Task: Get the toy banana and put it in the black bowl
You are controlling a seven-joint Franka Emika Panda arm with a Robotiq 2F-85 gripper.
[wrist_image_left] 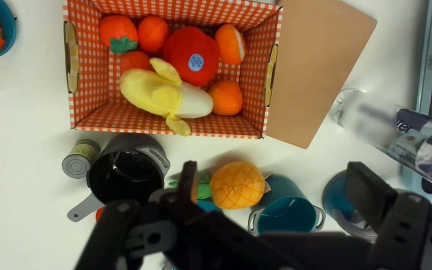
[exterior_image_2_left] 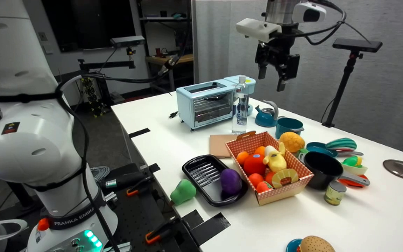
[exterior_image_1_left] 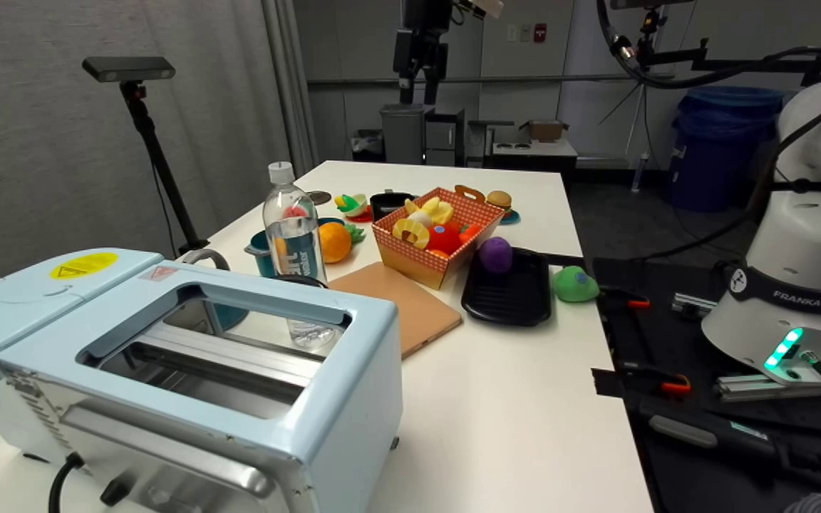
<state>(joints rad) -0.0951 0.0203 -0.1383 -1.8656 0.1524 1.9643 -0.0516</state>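
In the wrist view, the toy banana [wrist_image_left: 165,93] is seen inside the checked basket [wrist_image_left: 92,75] at about ten o'clock from the claw [wrist_image_left: 274,182], which is spread wide nearly along the banana's nine-to-three long axis, so a quarter turn is probably needed.

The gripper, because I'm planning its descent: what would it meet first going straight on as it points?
Pointing down and open, the gripper would probably meet the basket first, around its end nearest the toaster oven, though depth is unclear.
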